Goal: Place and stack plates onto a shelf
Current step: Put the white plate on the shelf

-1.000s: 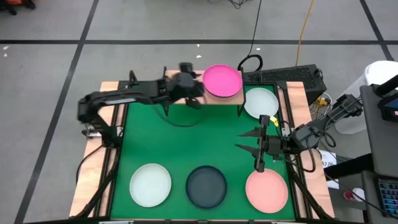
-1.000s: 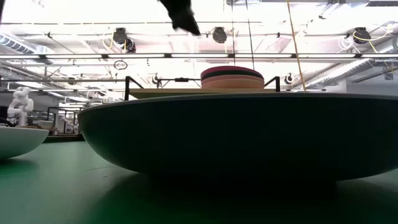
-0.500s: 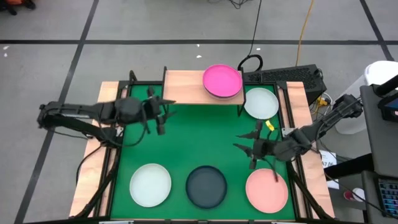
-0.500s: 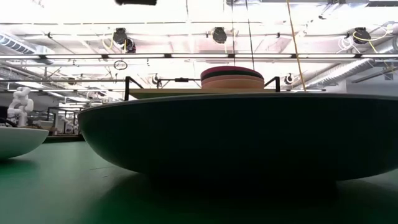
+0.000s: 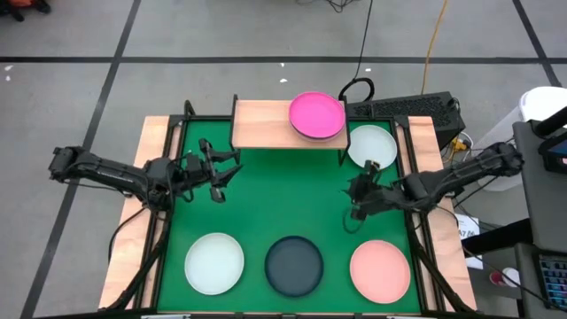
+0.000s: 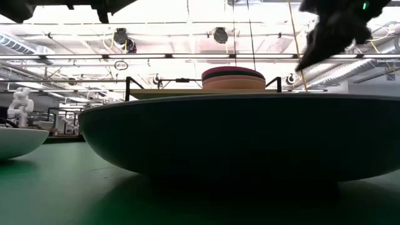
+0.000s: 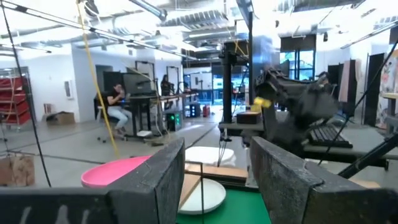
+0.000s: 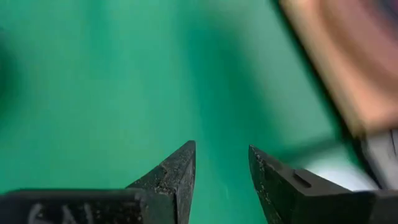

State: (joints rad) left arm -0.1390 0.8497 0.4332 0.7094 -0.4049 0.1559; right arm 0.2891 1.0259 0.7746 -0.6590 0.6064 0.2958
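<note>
The shelf (image 5: 266,124) stands at the far edge of the green mat, and a stack of plates topped by a magenta one (image 5: 317,115) rests on its right half. In the low view the stack (image 6: 233,78) shows several layers. A white plate (image 5: 372,146) lies right of the shelf. A pale mint plate (image 5: 213,262), a dark teal-grey plate (image 5: 294,265) and a salmon plate (image 5: 380,270) lie in a row along the near edge. My left gripper (image 5: 223,173) hovers open over the mat's left part. My right gripper (image 5: 354,204) hovers open above the mat, between the white and salmon plates.
The shelf's left half (image 5: 257,124) is bare wood. The middle of the green mat (image 5: 283,195) lies between the two grippers. Black frame rails run along the table's left (image 5: 164,221) and right (image 5: 416,239) sides. In the low view the dark plate (image 6: 237,137) fills the foreground.
My left arm has drawn back from the shelf's left half toward the table's left and near side, and its gripper now hangs over the mat's left part. My right gripper has turned about and shifted slightly toward the far edge. The plates have stayed put.
</note>
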